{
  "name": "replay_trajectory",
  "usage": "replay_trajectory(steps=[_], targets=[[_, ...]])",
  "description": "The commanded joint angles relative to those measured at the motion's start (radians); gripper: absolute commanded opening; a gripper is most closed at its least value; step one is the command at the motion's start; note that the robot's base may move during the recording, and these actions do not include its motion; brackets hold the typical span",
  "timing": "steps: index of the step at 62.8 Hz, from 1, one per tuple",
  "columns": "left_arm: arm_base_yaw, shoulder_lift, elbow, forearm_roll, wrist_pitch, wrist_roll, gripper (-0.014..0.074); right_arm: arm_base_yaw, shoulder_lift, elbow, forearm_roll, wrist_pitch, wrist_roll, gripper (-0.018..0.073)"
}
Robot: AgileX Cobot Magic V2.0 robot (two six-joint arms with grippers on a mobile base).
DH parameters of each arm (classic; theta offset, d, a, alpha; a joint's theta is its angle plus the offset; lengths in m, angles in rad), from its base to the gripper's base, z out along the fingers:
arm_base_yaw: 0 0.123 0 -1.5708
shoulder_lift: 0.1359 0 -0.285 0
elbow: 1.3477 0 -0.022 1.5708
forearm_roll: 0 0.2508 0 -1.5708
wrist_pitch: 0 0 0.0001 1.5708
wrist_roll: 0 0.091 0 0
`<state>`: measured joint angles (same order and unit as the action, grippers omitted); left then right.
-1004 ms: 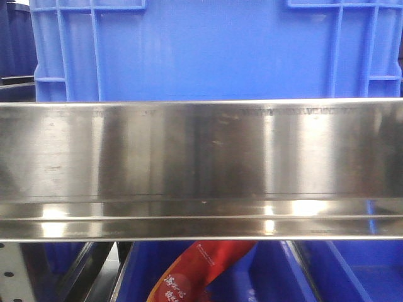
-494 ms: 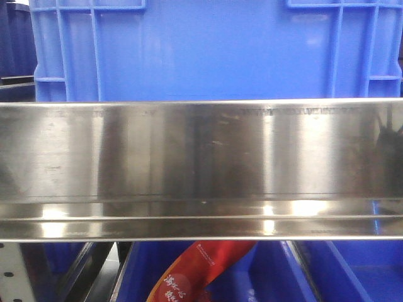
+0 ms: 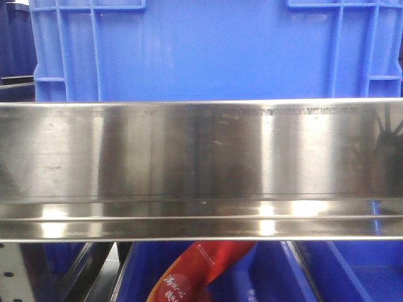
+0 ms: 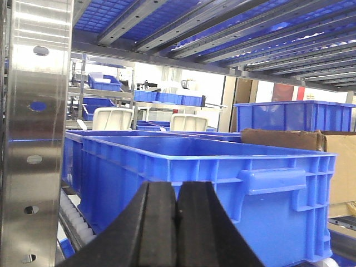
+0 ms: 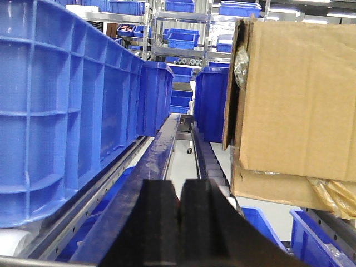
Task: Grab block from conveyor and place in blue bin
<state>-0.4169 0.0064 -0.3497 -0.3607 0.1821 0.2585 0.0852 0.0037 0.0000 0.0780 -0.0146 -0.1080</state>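
Around the blue bin (image 3: 214, 50), no sign of block in any view. Near it, left gripper (image 4: 177, 222) and right gripper (image 5: 179, 222) pressed closed on nothing. Below the bin, differs from two seconds ago only by a dark reflection at the steel rail's (image 3: 189, 157) right end, so probably no grab begun.

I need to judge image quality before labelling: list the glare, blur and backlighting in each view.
Front view: bright glare streaks on the steel rail, the blue bin behind evenly lit. Left wrist view: the shut left gripper is dark and soft, the background window blown out white. Right wrist view: the shut right gripper is near-black, the cardboard box sharp.
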Motion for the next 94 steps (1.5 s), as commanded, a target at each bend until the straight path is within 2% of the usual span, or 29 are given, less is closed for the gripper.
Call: replay_trajectory(steps=[1, 50, 52, 56, 59, 63, 70, 72, 77, 83, 90, 94], targets=[[0.004, -0.006, 0.0, -0.001, -0.015, -0.005, -0.0111, -0.005, -0.004, 0.0, -0.008, -0.029, 0.005, -0.0162], [0.004, -0.006, 0.0, -0.001, -0.015, -0.005, -0.0111, -0.005, -0.004, 0.0, -0.008, -0.029, 0.005, -0.0162], [0.004, -0.006, 0.003, 0.014, -0.013, -0.005, -0.0111, -0.005, -0.004, 0.0, -0.008, -0.029, 0.005, -0.0162], [0.004, -0.006, 0.023, 0.094, -0.03, -0.005, -0.0111, -0.005, -0.004, 0.0, -0.008, -0.029, 0.005, -0.0162], [0.01, -0.006, 0.042, 0.183, -0.045, -0.005, -0.0111, -0.005, -0.004, 0.0, -0.008, -0.029, 0.005, -0.0162], [0.045, -0.006, 0.075, 0.275, -0.056, -0.034, -0.0111, -0.005, -0.004, 0.0, -0.008, -0.029, 0.005, -0.0162], [0.147, -0.006, 0.153, 0.412, -0.062, -0.259, -0.0111, -0.005, -0.004, 0.0, -0.008, -0.029, 0.005, -0.0162], [0.175, -0.006, 0.178, 0.437, -0.078, -0.28, -0.0111, -0.005, -0.004, 0.0, -0.008, -0.029, 0.005, -0.0162], [0.253, -0.006, 0.25, 0.445, -0.147, -0.282, -0.0111, -0.005, -0.004, 0.0, -0.008, -0.029, 0.005, -0.0162], [0.319, -0.006, 0.321, 0.445, -0.216, -0.282, -0.0111, -0.005, -0.004, 0.0, -0.008, -0.029, 0.005, -0.0162], [0.364, -0.006, 0.35, 0.443, -0.229, -0.282, -0.0111, -0.005, -0.004, 0.0, -0.008, -0.029, 0.005, -0.0162], [0.38, -0.006, 0.35, 0.439, -0.176, -0.282, -0.0111, -0.005, -0.004, 0.0, -0.008, -0.029, 0.005, -0.0162]])
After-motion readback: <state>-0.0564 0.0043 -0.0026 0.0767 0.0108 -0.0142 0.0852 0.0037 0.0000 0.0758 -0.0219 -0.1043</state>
